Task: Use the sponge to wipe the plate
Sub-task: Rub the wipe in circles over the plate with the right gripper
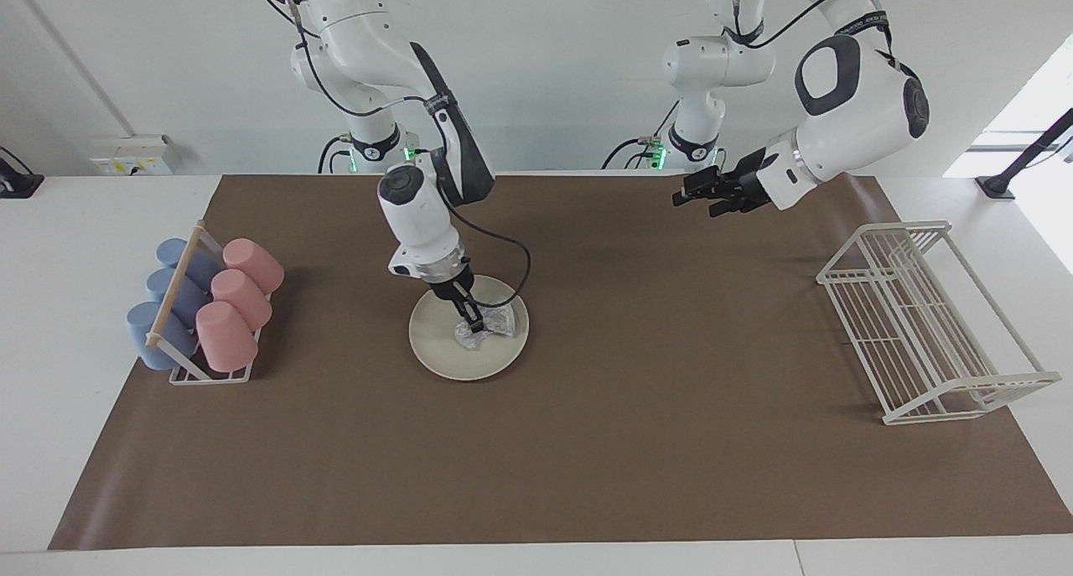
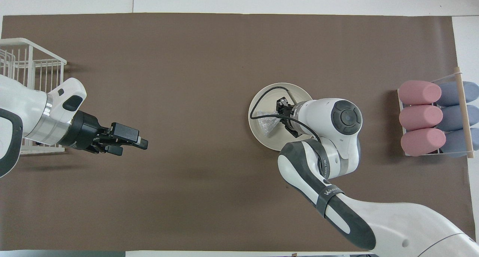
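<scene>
The cream-white plate (image 1: pixel 443 350) lies on the brown mat toward the right arm's end of the table; it also shows in the overhead view (image 2: pixel 271 140). The silvery-grey sponge (image 1: pixel 490 328) rests on the plate's surface, and it also shows in the overhead view (image 2: pixel 268 124). My right gripper (image 1: pixel 474 320) points steeply down, shut on the sponge and pressing it on the plate; in the overhead view (image 2: pixel 280 114) the wrist hides part of the plate. My left gripper (image 1: pixel 697 197) waits in the air, open and empty, over the mat near the robots; it also shows in the overhead view (image 2: pixel 136 144).
A rack of pink and blue cups (image 1: pixel 205 308) stands at the right arm's end of the mat and shows in the overhead view (image 2: pixel 436 118). A white wire rack (image 1: pixel 922 316) stands at the left arm's end and shows in the overhead view (image 2: pixel 26 66).
</scene>
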### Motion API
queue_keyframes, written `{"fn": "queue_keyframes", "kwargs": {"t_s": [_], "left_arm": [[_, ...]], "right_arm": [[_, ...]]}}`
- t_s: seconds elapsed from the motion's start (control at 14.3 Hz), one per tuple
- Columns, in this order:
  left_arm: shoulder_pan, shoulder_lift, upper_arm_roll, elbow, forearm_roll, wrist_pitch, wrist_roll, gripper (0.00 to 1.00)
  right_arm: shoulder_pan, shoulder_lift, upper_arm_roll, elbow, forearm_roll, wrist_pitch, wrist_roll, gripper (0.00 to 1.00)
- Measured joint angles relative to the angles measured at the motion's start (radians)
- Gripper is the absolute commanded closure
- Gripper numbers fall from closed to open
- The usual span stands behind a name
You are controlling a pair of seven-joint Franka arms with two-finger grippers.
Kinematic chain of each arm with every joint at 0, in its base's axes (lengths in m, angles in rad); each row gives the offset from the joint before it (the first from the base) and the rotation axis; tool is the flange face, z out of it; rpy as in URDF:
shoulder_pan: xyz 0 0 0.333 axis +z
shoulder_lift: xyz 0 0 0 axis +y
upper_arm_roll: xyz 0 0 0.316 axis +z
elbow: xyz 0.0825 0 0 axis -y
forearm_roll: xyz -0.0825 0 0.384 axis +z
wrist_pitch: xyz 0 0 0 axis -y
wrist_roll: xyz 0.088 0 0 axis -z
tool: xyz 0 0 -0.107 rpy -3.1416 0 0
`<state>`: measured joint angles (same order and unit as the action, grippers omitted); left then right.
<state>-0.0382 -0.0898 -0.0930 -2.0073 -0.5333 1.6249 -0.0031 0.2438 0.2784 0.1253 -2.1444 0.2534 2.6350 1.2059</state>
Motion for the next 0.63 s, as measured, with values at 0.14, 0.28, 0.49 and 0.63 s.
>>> {"fn": "queue_keyframes", "kwargs": {"t_s": [0.14,0.28,0.49,0.63], "left_arm": [[0.000,-0.001,-0.008,0.001,0.026,0.002,-0.001,0.00],[0.000,-0.001,-0.008,0.002,0.034,0.005,-0.001,0.00],[0.001,-0.001,-0.007,0.002,0.056,0.008,-0.003,0.00],[0.002,-0.001,-0.007,0.004,0.088,0.013,-0.003,0.00]], "right_arm": [[-0.055,-0.002,-0.001,-0.005,0.000,0.000,-0.089,1.00],[-0.062,-0.002,0.000,-0.007,0.000,0.000,-0.101,1.00],[-0.004,-0.005,0.002,-0.008,0.001,0.000,0.016,1.00],[0.064,-0.006,0.004,-0.011,0.001,0.008,0.117,1.00]]}}
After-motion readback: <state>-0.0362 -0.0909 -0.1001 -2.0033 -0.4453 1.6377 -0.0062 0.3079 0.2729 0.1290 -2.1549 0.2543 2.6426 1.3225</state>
